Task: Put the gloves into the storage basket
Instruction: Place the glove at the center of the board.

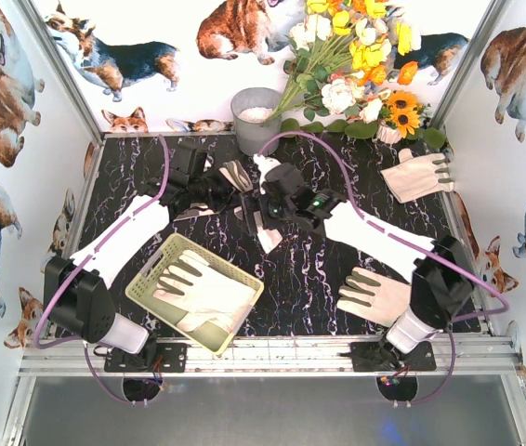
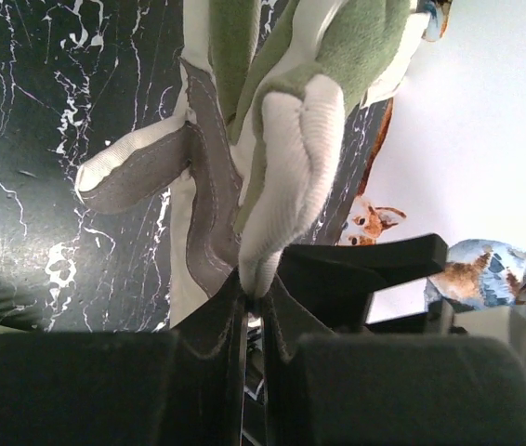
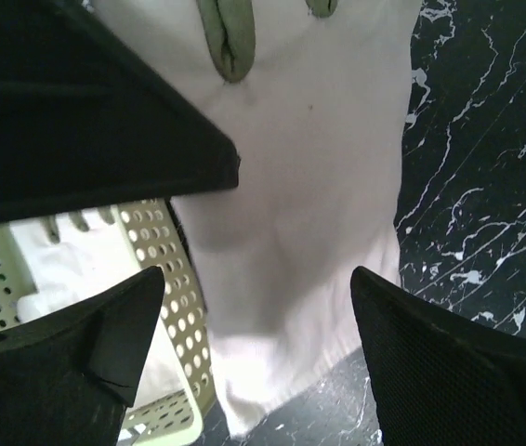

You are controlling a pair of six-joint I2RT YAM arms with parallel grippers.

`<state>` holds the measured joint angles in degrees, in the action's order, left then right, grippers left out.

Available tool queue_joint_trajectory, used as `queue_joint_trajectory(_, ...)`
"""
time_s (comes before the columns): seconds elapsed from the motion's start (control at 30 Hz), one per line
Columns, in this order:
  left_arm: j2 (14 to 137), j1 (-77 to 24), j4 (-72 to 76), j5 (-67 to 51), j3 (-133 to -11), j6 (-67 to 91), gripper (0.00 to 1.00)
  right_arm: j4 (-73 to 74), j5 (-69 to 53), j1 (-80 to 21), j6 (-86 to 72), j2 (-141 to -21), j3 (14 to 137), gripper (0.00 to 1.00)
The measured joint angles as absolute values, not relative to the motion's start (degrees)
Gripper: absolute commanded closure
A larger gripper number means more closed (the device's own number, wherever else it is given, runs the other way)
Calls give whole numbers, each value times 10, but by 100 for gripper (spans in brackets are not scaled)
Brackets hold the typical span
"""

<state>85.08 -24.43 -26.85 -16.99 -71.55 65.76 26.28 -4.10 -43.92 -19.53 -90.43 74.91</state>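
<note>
In the top view the pale yellow-green storage basket (image 1: pixel 151 276) sits front left with white gloves (image 1: pixel 203 293) inside. My left gripper (image 1: pixel 222 189) is shut on the white edge of a glove (image 2: pixel 291 139) with grey and green patches, above the dark table behind the basket. My right gripper (image 3: pixel 258 279) stands open over the same glove (image 3: pixel 309 186), which touches neither finger; its cuff hangs in the air above the table, seen beside the basket's perforated corner (image 3: pixel 165 279). In the top view this gripper (image 1: pixel 269 210) is at the table's middle, with that glove (image 1: pixel 269 238) below it. More gloves lie at the back right (image 1: pixel 418 175) and front right (image 1: pixel 374 295).
A grey metal bucket (image 1: pixel 256 119) stands at the back centre, with a bunch of artificial flowers (image 1: pixel 356 56) leaning beside it. Corgi-print walls close the table on three sides. The metal rail (image 1: pixel 263 358) carrying both arm bases runs along the near edge.
</note>
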Motion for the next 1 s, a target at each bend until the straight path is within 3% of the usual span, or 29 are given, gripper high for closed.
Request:
queue_joint_trajectory(0.07,851,-244,-266,-173,-715,663,100,260,-31,-443,-189,-922,756,31)
queue_joint_trajectory(0.13,851,-244,-263,-172,-715,671,100,259,-22,-444,-184,-940,767,48)
queue_joint_trajectory(0.2,851,-242,-260,-175,-715,680,100,263,-13,-445,-180,-951,780,73)
queue_joint_trajectory(0.3,852,-242,-248,-180,-716,688,100,269,-12,-445,-181,-963,802,100)
queue_joint_trajectory(0.33,853,-242,-245,-181,-717,688,100,270,-13,-445,-183,-963,805,100)
queue_joint_trajectory(0.47,858,-242,-257,-183,-733,674,60,276,-6,-447,-201,-962,808,100)
queue_joint_trajectory(0.63,864,-239,-283,-173,-775,628,30,300,-3,-435,-243,-951,808,100)
queue_joint_trajectory(0.83,869,-222,-286,-171,-815,570,20,302,-26,-395,-301,-911,771,100)
queue_joint_trajectory(1.0,869,-198,-292,-175,-815,520,21,295,-59,-344,-340,-865,706,100)
